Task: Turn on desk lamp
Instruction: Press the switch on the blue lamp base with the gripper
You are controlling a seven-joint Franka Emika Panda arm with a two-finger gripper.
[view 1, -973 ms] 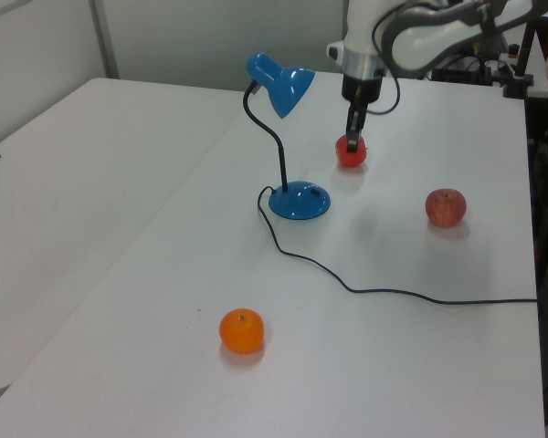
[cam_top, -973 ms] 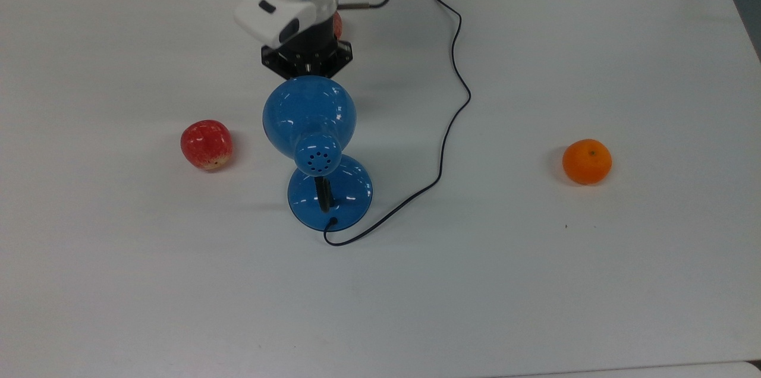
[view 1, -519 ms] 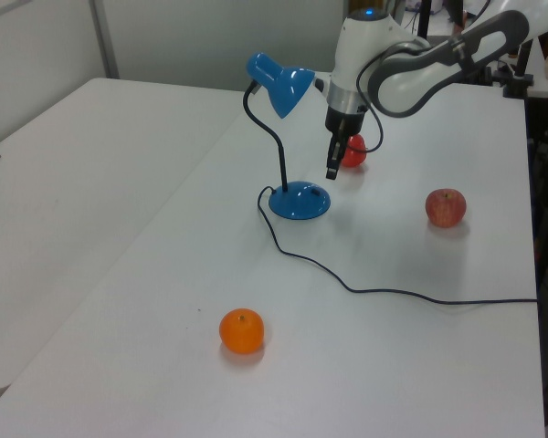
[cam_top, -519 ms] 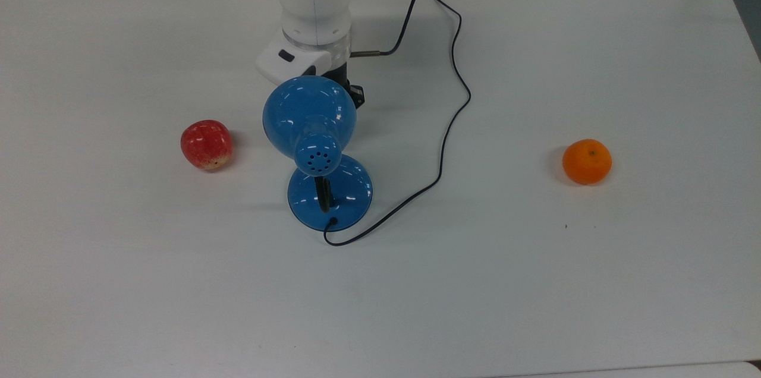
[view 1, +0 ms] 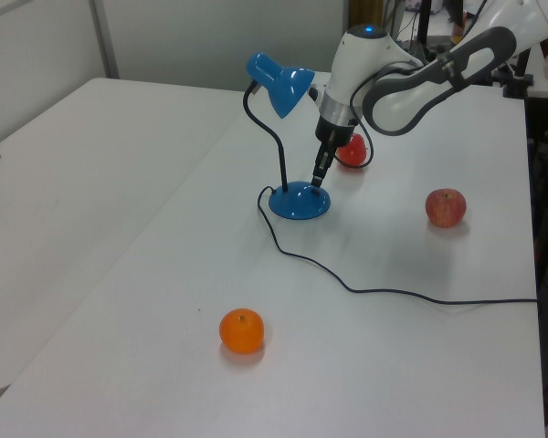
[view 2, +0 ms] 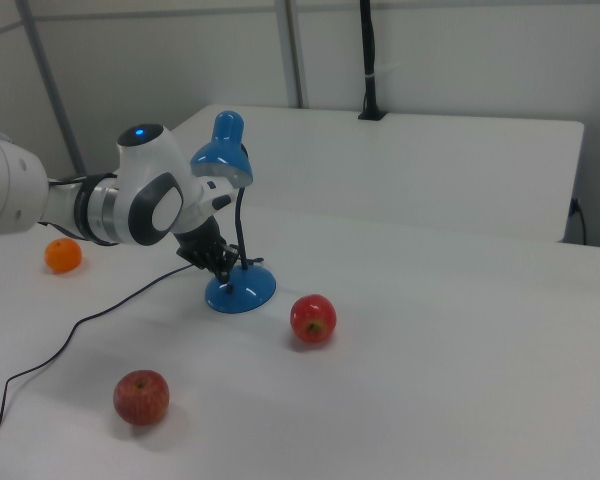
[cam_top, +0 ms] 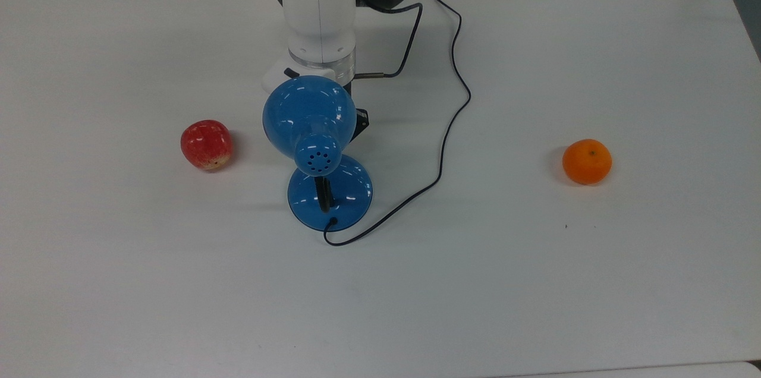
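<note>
Gripper pointing down, tips right at far edge of desk lamp base in left view; fingers looking pressed together, holding nothing. Lamp standing upright mid-table, shade tilting toward arm, cord trailing off across table. Apple sitting near lamp on top view's left, orange well apart on top view's right. Second apple lying to the right of gripper in left view.

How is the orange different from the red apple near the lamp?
The orange is orange all over; the apple is red. In the left view the orange sits alone at the near end of the table, while the apple lies close behind the lamp, with the gripper in front of it. Both are round fruits resting on the table.
</note>
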